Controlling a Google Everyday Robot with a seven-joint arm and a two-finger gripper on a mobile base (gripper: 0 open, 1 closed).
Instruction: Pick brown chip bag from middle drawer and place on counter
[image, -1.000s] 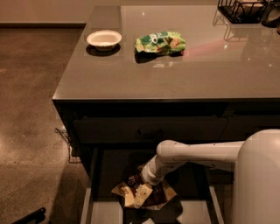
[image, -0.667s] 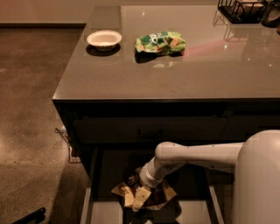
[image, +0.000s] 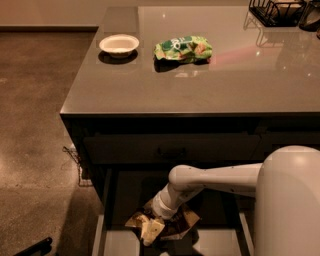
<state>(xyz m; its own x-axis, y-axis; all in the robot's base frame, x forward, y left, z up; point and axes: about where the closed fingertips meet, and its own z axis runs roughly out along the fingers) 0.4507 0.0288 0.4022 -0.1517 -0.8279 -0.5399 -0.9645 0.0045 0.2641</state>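
Note:
The brown chip bag (image: 181, 223) lies crumpled on the floor of the open middle drawer (image: 125, 197), below the counter's front edge. My white arm reaches down from the right into the drawer. My gripper (image: 153, 226) is over the bag's middle, pressed against it, and part of the bag is hidden under my wrist. The glossy grey-brown counter (image: 200, 87) spreads above the drawer.
A green chip bag (image: 182, 48) and a white bowl (image: 119, 44) sit on the counter's far left part. A black wire rack (image: 277, 11) stands at the back right. A closed drawer front (image: 170, 149) is above the open drawer. Brown floor lies to the left.
My arm has shifted slightly within the drawer. The brown chip bag stays in about the same place on the drawer floor.

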